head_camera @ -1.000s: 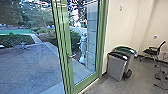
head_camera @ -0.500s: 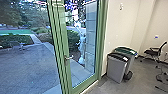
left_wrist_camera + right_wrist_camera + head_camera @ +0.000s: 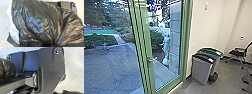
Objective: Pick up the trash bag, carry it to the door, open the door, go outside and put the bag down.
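Tool on the left arm: opening cannot be read. Trash bag (image 3: 37,25), black and glossy, lies close across the left wrist view, its folds drawn together low in that view; judged to hang from the left tool, though the contact itself is hidden. Right tool: opening and any hold likewise not readable. Glass door (image 3: 145,45) in its green frame stands ahead and looks shut; lever handle (image 3: 151,60) on the near stile, paved yard (image 3: 111,65) beyond. Task judged at the door stage, bag still to be taken out. Risk 1: slip. Thin, slick plastic bunched at the neck could creep or tear if the base jolts, more so if the contents are heavy. Risk 2: snag. Bag sits right by the robot's own base plate (image 3: 50,65); loose folds might catch on its edge or corner fittings, or on the lever during a turn. Risk 3: missed lever. It is slender and stands before glass with reflections, so a small error in base angle could put a push onto the stile instead. Risk 4: clipping. Grey bin (image 3: 201,70) and green-lidded bin (image 3: 212,52) stand beside the frame; a wide swing to the right could bump them. Risk 5: the bag pinched between door and frame if the leaf swings back. Swing direction: cannot tell.
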